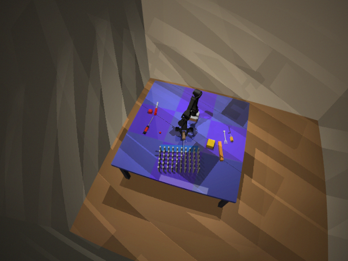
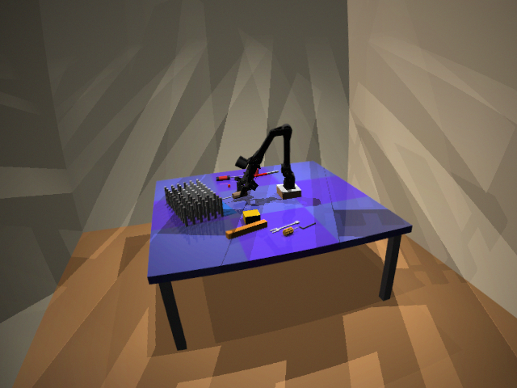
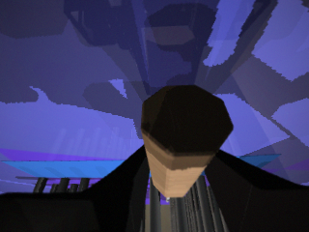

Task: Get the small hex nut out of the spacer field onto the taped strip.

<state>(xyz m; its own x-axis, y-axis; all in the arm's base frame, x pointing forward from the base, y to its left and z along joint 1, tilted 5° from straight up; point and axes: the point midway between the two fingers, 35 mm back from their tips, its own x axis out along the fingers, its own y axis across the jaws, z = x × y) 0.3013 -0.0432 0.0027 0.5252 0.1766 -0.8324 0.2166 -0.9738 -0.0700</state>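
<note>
My gripper is shut on the wooden handle of a tool, in front of the spacers. The tool's thin metal shaft reaches over the blue taped strip to the spacer field. Its tip is among or above the near spacers; which cannot be told. The grey metal spacers stand upright in rows. The hex nut cannot be made out in any view.
A yellow block and an orange bar lie beside the field. Near them are a wrench and a yellow-handled hooked tool. Across the table lie a red screwdriver, a red-handled tool and a red cube.
</note>
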